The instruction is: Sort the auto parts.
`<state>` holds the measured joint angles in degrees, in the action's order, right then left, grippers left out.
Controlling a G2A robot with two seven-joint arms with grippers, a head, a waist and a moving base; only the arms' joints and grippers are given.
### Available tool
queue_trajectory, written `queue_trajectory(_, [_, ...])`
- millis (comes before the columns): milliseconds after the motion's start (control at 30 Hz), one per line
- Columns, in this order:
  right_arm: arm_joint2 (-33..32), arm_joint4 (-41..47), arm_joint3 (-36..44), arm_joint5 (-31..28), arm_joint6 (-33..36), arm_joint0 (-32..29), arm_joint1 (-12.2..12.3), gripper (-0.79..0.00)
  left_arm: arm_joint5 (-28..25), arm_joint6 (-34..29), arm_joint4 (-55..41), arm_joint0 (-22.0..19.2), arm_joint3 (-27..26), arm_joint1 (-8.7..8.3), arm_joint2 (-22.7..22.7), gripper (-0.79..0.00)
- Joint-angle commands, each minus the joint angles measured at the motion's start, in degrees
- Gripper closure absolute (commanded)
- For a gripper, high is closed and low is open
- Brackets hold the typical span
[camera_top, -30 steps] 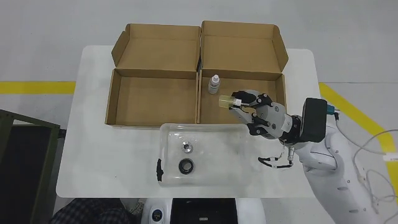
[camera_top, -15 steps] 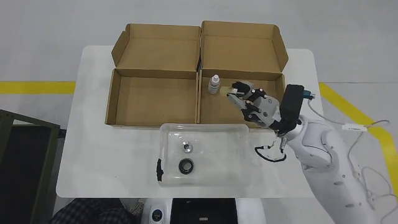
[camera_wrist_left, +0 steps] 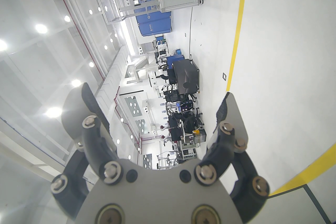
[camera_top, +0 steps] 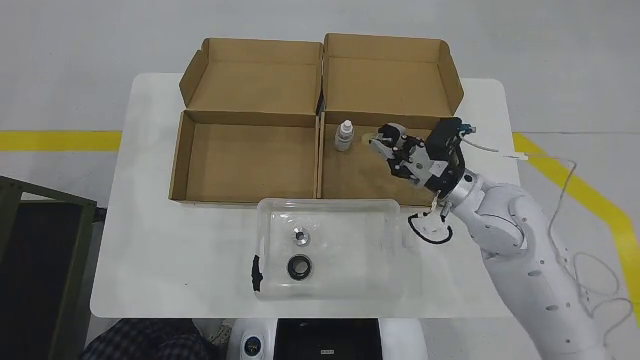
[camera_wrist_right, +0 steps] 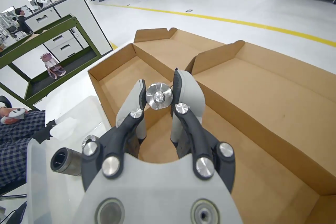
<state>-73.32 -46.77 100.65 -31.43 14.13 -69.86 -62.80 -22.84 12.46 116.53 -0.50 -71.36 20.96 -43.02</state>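
Note:
My right gripper (camera_top: 382, 140) (camera_wrist_right: 159, 79) hangs over the right cardboard box (camera_top: 445, 175) (camera_wrist_right: 262, 146), shut on a round silver metal part (camera_wrist_right: 159, 98) (camera_top: 377, 139). A small white bottle-shaped part (camera_top: 344, 136) stands in that box near its left wall, a little left of the gripper. The left cardboard box (camera_top: 245, 160) (camera_wrist_right: 118, 80) holds nothing I can see. In the clear plastic bin (camera_top: 370, 245) (camera_wrist_right: 36, 162) lie a small silver part (camera_top: 300, 236) (camera_wrist_right: 88, 140) and a dark ring-shaped part (camera_top: 298, 268) (camera_wrist_right: 64, 161). My left gripper (camera_wrist_left: 157, 93) is open, with nothing between its fingers and the room behind it.
Both boxes have their lids (camera_top: 390, 80) folded back at the far side. The bin sits in front of the boxes on the white table (camera_top: 145, 220). Bare table lies left of the boxes and bin.
My right gripper has carried the silver part from the front of the right box toward its far side, nearer the white bottle, and the wrist has swung round behind it.

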Motion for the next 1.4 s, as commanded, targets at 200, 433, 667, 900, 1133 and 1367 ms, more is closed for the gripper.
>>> queue_trajectory(200, [1.6, -1.4, -3.8, 3.7, 6.7, 3.7, -0.2, 0.0, 0.0, 0.0, 0.0, 0.0, 0.0, 0.0, 0.0, -0.785])
queue_trajectory(433, [4.9, -2.9, -8.2, 6.3, 11.0, 8.2, -0.9, 0.0, 0.0, 0.0, 0.0, 0.0, 0.0, 0.0, 0.0, -0.785])
queue_trajectory(667, [9.2, -3.3, -13.5, 10.5, 15.8, 13.4, -2.0, 0.0, 0.0, 0.0, 0.0, 0.0, 0.0, 0.0, 0.0, -0.785])
queue_trajectory(900, [13.3, -6.8, -17.0, 12.7, 16.9, 16.9, -3.1, 0.0, 0.0, 0.0, 0.0, 0.0, 0.0, 0.0, 0.0, -0.785])
queue_trajectory(1133, [15.9, -10.4, -18.3, 14.7, 17.8, 18.6, -3.8, 0.0, 0.0, 0.0, 0.0, 0.0, 0.0, 0.0, 0.0, -0.785])
queue_trajectory(1367, [17.7, -12.8, -19.0, 15.7, 19.0, 19.5, -4.5, -0.154, 0.0, 0.0, 0.0, 0.0, 0.0, 0.0, 0.0, -0.785])
